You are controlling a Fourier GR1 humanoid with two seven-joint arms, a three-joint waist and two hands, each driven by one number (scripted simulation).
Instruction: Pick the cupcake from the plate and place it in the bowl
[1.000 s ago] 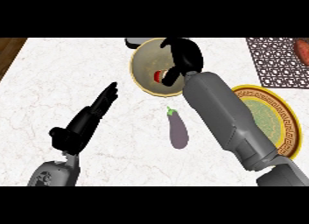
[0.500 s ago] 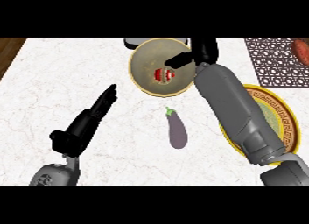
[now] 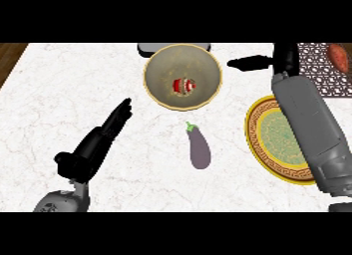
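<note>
The red and white cupcake (image 3: 183,85) lies inside the tan bowl (image 3: 158,74) at the upper middle of the counter. My right hand (image 3: 268,61) is just right of the bowl's rim, open, holding nothing; its forearm runs down over the gold-rimmed green plate (image 3: 261,130) at the right. The plate's visible part carries nothing. My left hand (image 3: 97,142) rests open at the lower left, fingers pointing up and to the right, well away from the bowl.
A purple eggplant (image 3: 199,148) lies on the marble below the bowl, to the left of the plate. A dark patterned mat (image 3: 333,74) with an orange-red object (image 3: 339,56) sits at the far right. A grey item (image 3: 150,48) peeks out behind the bowl.
My right hand has moved off the bowl to the right, leaving the cupcake in the bowl uncovered. The left hand has not moved.
</note>
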